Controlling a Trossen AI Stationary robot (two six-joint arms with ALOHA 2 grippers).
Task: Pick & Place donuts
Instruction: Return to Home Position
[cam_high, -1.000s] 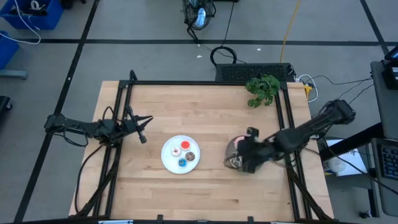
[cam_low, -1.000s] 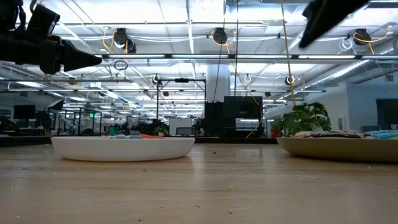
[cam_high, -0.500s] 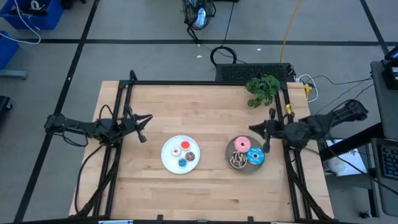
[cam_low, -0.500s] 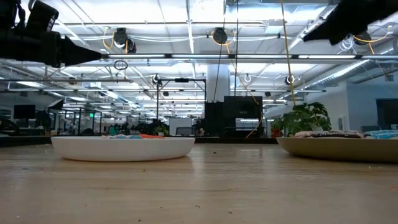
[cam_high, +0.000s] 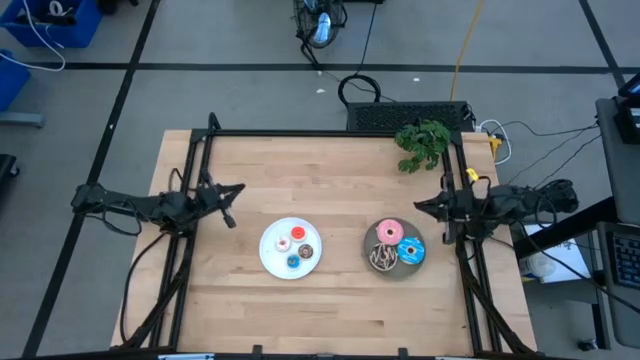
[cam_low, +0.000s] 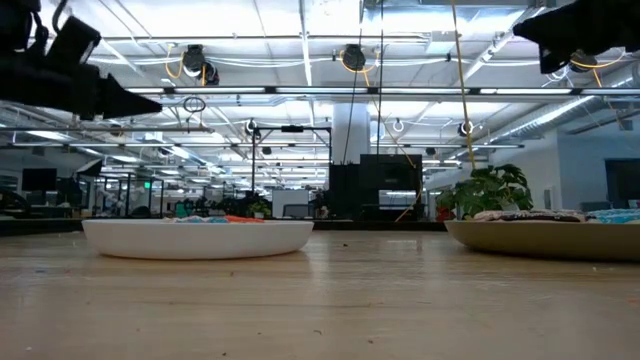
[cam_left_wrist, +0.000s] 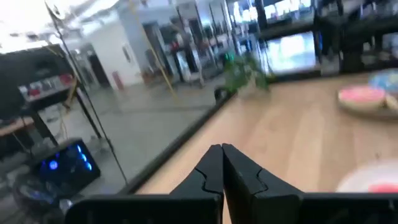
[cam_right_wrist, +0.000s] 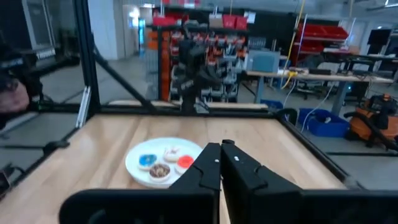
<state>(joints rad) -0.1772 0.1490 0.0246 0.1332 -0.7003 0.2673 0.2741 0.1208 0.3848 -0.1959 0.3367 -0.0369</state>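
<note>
Four tiny donuts, red (cam_high: 298, 235), pink-white (cam_high: 284, 243), brown (cam_high: 306, 250) and blue (cam_high: 293, 261), lie on a white plate (cam_high: 272, 250) mid-table. Three larger donuts, pink (cam_high: 389, 233), blue (cam_high: 411, 250) and brown (cam_high: 381, 259), lie on a grey plate (cam_high: 397, 270) to its right. My right gripper (cam_high: 418, 206) hovers shut by the table's right edge, just beyond the grey plate, holding nothing. My left gripper (cam_high: 238, 189) waits shut near the left edge. The right wrist view shows the white plate (cam_right_wrist: 137, 168) ahead of the shut right gripper (cam_right_wrist: 221, 146).
A green plant (cam_high: 422, 143) sits at the far right corner. Black frame rails (cam_high: 190, 170) run along the table's left, right and far sides. Bare wood lies between the two plates and along the near edge.
My right gripper has risen from just over the grey plate and drawn back toward the table's right edge. This has uncovered the three larger donuts, which stay on the plate.
</note>
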